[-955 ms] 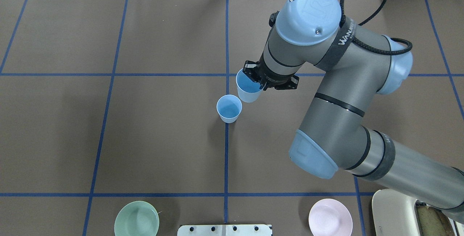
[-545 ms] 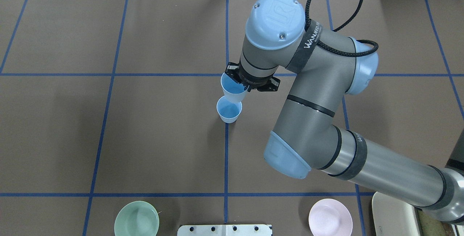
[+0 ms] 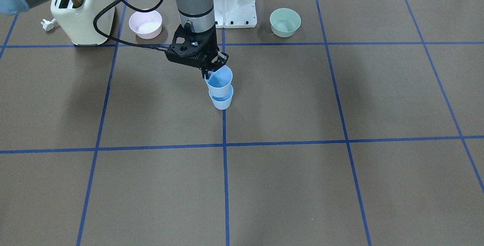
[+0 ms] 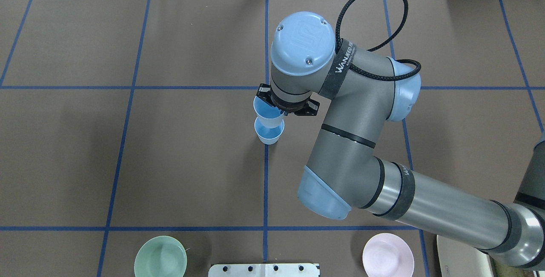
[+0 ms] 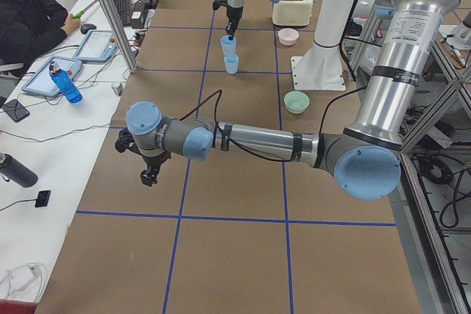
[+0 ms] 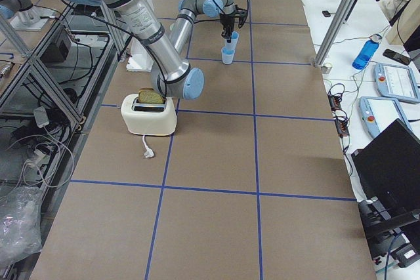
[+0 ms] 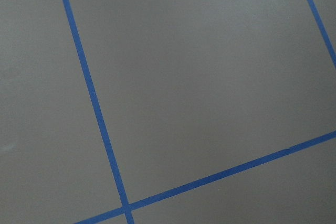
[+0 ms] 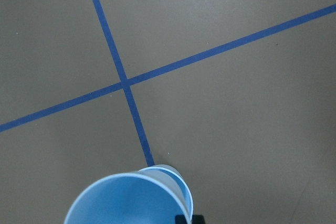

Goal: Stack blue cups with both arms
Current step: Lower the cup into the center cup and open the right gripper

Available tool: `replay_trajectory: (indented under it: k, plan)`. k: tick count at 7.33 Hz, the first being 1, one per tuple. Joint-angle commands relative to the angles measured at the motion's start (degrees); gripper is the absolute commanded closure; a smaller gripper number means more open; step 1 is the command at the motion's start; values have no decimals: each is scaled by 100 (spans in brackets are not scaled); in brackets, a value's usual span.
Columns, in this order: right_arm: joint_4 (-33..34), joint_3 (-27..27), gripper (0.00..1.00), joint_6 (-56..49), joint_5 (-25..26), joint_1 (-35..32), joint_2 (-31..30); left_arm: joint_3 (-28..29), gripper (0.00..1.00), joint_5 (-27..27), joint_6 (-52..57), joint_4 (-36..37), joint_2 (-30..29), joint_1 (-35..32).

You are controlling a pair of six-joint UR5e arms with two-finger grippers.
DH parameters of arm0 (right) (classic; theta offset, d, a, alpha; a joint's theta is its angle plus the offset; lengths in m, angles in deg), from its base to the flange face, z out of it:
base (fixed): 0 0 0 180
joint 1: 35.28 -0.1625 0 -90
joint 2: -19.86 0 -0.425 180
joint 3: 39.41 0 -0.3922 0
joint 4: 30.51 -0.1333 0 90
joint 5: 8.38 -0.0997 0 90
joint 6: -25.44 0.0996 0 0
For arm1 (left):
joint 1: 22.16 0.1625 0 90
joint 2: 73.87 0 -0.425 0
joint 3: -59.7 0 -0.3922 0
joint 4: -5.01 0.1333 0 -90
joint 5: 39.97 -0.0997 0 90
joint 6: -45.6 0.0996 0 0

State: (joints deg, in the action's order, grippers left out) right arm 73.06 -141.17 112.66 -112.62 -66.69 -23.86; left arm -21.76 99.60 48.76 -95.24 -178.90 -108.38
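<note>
Right now my black two-finger right end effector (image 3: 209,74) is pinched on the rim of a pale sky-blue tapered plastic cup (image 3: 219,78), gripping it at the cup's three o'clock side as the overhead view shows it. That cup hangs upright, mouth up, with its base over the mouth of a second matching sky-blue plastic cup (image 3: 221,101). I cannot tell whether the two are touching yet. The second cup stands upright on the brown paper-covered worktop (image 4: 191,162), right on a blue tape line (image 4: 265,175) near the middle of the grid. In the overhead view the carried cup sits at about twelve o'clock from it. A wide mint-green bowl (image 4: 160,258) lies at seven o'clock from the cups and a wide pale pink bowl (image 4: 387,256) at five o'clock, both well apart from them at the worktop's near edge. A cream toaster (image 3: 81,19) stands just beside the pink bowl. My left end effector (image 5: 151,176) hangs over the worktop well apart from the cups, and I cannot tell whether its fingers are spread or closed.
</note>
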Motion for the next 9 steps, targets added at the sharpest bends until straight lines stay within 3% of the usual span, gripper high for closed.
replay_trajectory:
  k: [1,9]
  plan:
    - [-257,130,100,93,70,100,-40,16,2,0,0,-3,-8,0]
    - [-389,130,100,102,158,162,-181,95,2,0,-9,-47,-35,9]
